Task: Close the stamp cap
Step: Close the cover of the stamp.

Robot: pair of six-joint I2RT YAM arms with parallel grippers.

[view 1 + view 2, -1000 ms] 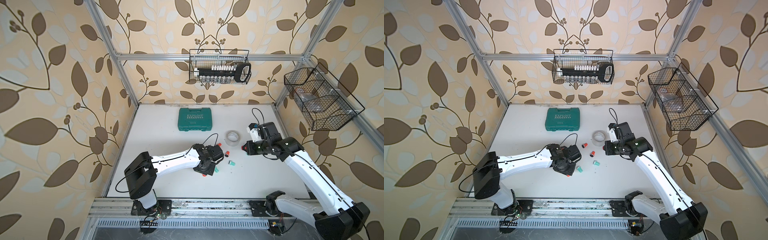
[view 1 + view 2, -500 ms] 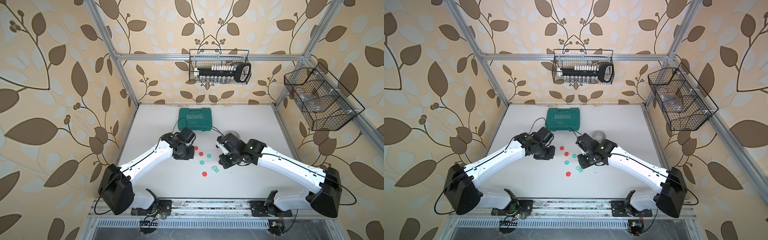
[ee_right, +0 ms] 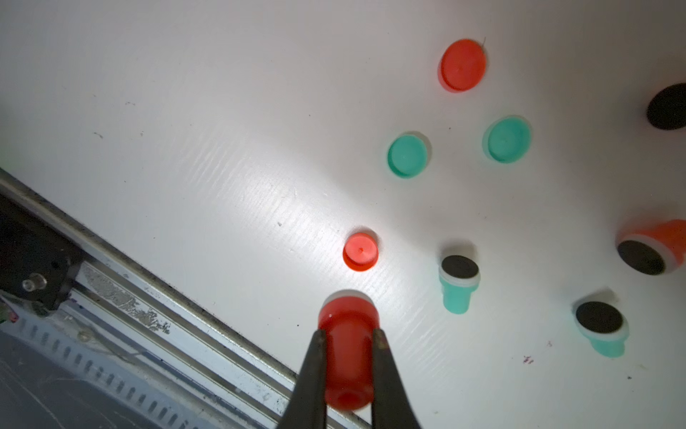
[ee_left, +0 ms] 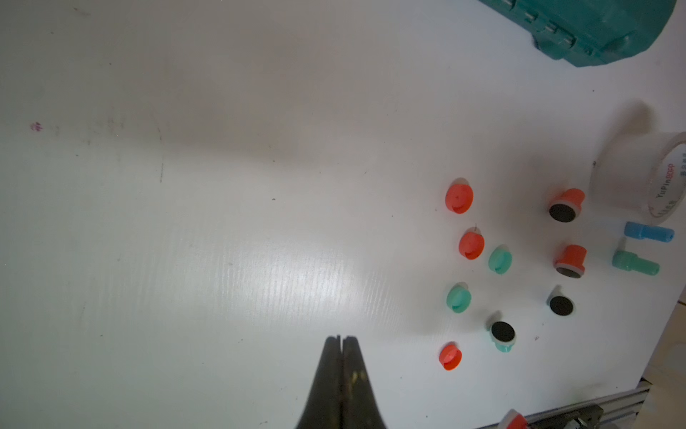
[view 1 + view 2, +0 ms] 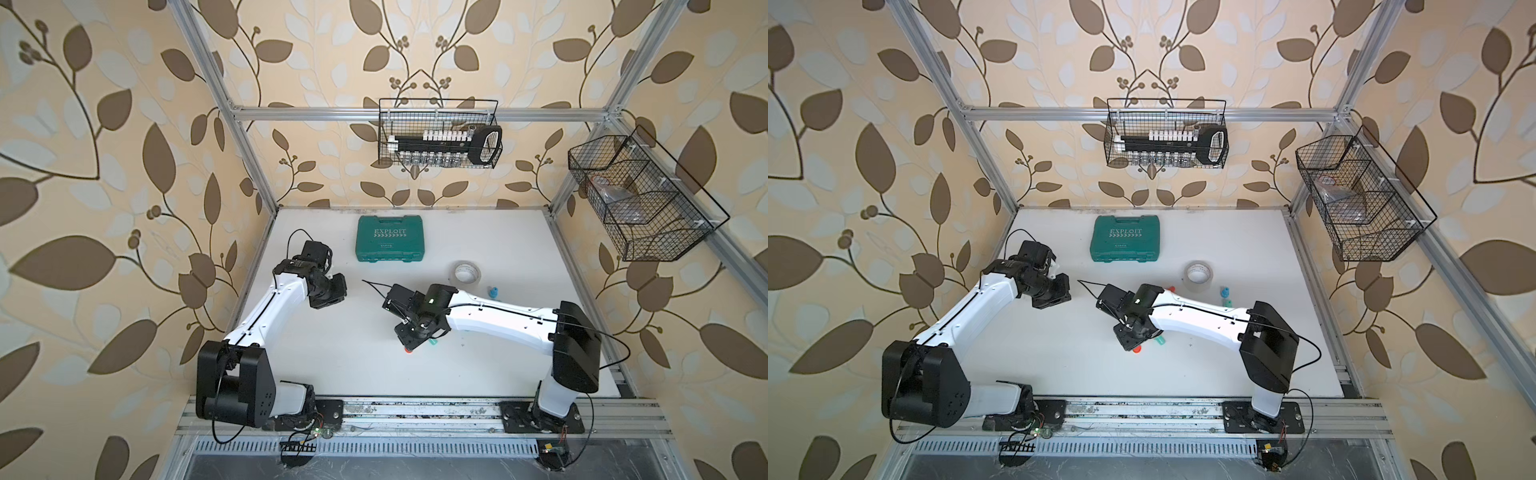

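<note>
Two dark fingers of the right gripper (image 3: 349,334) pinch the narrow handle of the red stamp (image 3: 349,315), one on each side, and its wider end points down toward the table (image 3: 185,148). We see a smooth, glossy plastic cylinder that steps out to a broad collar, with a pale rim just showing past it. Its pad face is hidden from us, and we cannot tell whether it touches the surface. The stamp sits around the middle of the table, toward the near rail (image 3: 148,312). Just beyond its wide end lies a loose red cap (image 3: 360,252), a small round disc with a tiny centre dimple. To the right of that is a teal stamp (image 3: 458,284) with a white collar and a bare, matte black round pad. Farther off we see teal caps (image 3: 407,155) of the same disc shape. The left gripper (image 4: 340,340) hangs over bare table on the left, its fingers pressed together on nothing. The table is white, with fine ribbed lines that catch the light. At the far side we find a translucent tape roll (image 5: 466,273) and a hard green case (image 5: 388,238).
</note>
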